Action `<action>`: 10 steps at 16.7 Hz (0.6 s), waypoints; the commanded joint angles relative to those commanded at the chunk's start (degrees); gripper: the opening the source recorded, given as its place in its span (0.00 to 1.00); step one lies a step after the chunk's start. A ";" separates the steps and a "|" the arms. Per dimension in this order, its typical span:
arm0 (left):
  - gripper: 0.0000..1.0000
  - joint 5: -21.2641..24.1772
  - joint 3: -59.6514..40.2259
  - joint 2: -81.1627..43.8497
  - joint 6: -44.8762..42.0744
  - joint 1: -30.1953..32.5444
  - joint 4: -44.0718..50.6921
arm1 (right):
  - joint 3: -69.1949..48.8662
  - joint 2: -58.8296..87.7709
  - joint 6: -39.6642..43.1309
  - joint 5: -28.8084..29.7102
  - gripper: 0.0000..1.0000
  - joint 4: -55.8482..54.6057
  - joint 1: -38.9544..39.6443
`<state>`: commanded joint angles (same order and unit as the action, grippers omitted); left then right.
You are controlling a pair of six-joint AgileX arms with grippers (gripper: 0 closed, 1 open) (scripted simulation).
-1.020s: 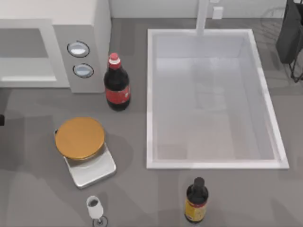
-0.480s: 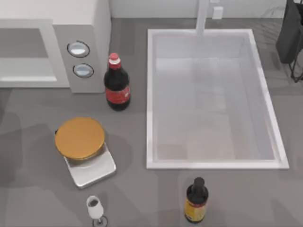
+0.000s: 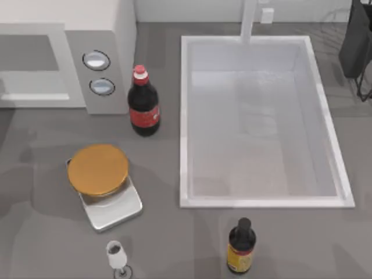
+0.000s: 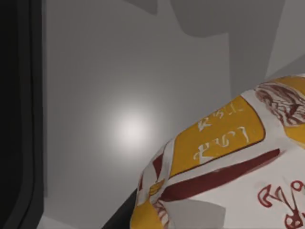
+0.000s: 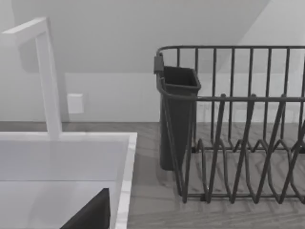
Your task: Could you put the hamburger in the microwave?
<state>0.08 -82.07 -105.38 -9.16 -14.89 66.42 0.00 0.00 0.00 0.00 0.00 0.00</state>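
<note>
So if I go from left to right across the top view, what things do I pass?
Microwave → orange disc on its silver base → small white cup → cola bottle → dark sauce bottle → white sink → dark dish rack.

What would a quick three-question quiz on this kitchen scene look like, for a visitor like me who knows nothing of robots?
1. True or false: in the top view, the cola bottle stands between the microwave and the sink.
2. What lies on the silver scale? A. an orange disc B. a plate C. a spoon
3. Which arm's wrist view shows the wrapped hamburger close up?

Key: 1 true; 2 A; 3 the left arm's.
</note>
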 joint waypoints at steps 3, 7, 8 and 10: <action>0.00 0.14 0.46 -0.40 -0.05 0.35 0.10 | 0.00 0.00 0.00 0.00 1.00 0.00 0.00; 0.00 0.67 1.46 -1.79 -0.10 0.69 -5.82 | 0.00 0.00 0.00 0.00 1.00 0.00 0.00; 0.00 0.92 1.97 -2.44 -0.07 0.78 -8.81 | 0.00 0.00 0.00 0.00 1.00 0.00 0.00; 0.00 1.55 3.31 -4.08 0.03 0.94 -16.57 | 0.00 0.00 0.00 0.00 1.00 0.00 0.00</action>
<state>1.63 -78.76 -109.46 -9.13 -13.95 49.85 0.00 0.00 0.00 0.00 0.00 0.00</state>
